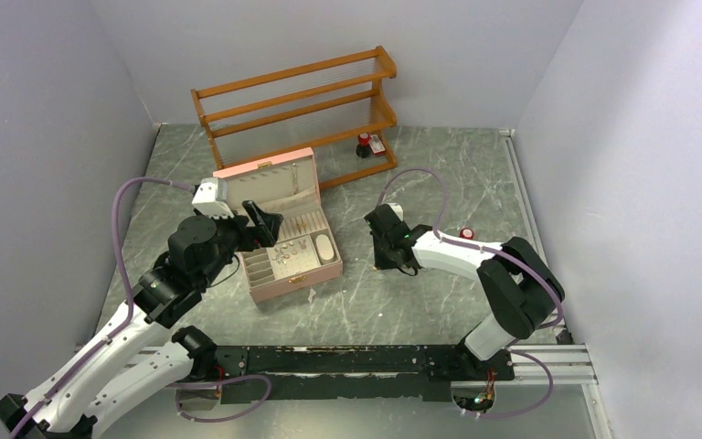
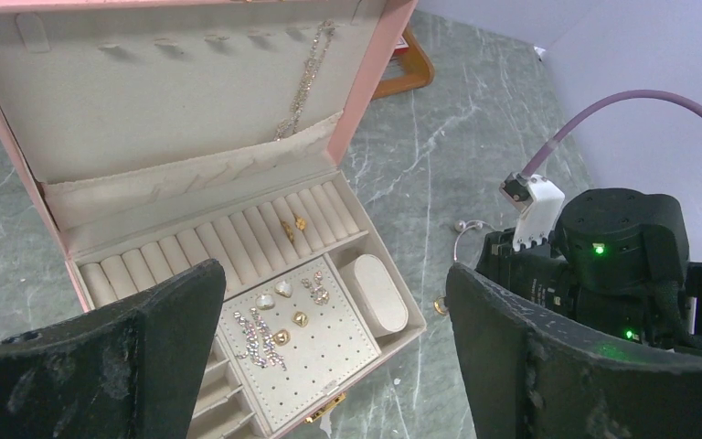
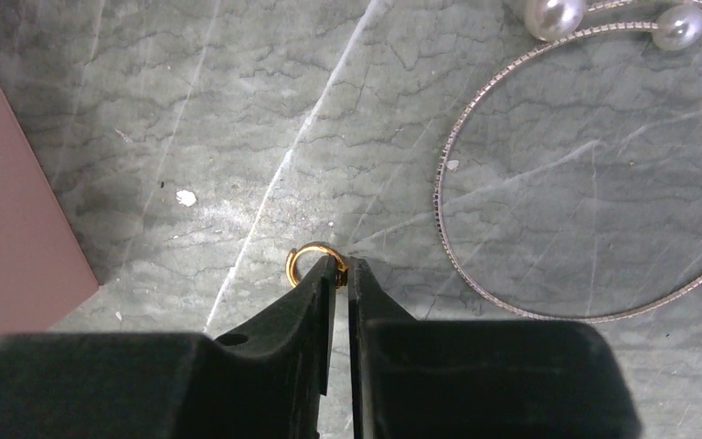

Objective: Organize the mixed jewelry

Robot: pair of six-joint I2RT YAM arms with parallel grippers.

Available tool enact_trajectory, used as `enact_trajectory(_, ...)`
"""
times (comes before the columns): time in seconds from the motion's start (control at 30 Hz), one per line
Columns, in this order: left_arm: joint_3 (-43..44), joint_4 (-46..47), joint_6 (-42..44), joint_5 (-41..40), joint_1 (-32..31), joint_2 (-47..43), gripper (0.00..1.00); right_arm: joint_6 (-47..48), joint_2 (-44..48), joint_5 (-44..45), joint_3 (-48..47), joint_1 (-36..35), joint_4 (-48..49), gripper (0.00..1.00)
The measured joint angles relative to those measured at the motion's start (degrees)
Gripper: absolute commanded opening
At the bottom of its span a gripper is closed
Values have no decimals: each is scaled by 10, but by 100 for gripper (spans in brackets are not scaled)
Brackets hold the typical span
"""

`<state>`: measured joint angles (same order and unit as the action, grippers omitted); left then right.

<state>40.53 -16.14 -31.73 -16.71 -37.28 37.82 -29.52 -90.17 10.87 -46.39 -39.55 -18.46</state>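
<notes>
Mid-bench, slightly toward the right edge: right gripper, fingers pressed nearly together, pinching a small gold hoop by its rim at the very tips. Whether the hoop touches the marble-patterned surface or is just clear of it cannot be told.

Just beside, on the right-edge side: pearl-tipped silver bangle, loose and apart from the fingers.

Toward the left edge from the hoop: pink jewelry box, lid up, its near wall skewed to the bench's near edge. The ring rolls run along the hinge side. The perforated earring pad sits in front of them and carries several pieces.

Over the box: left gripper, fingers spread wide, holding nothing.

Judgement: the carry goes leftward. The left arm is nearer the box but crowds the space above it.
</notes>
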Motion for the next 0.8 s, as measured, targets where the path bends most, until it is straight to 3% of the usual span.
enact_trajectory(0.13, -1, 2, -4, 0, 0, -4, 95, 0, -1, 5, 0, 0, 1, 3)
enact_trajectory(0.33, -2, 5, -10, 5, 0, -10, 97, -1, 16, 7, 3, 0, 3, 2)
enact_trajectory(0.57, -23, 46, -35, 75, 0, 15, 97, -12, 134, -1, 31, -9, 37, 3)
enact_trajectory(0.8, -84, 119, -112, 157, 0, 54, 89, -34, 209, 0, 23, -98, 93, 3)
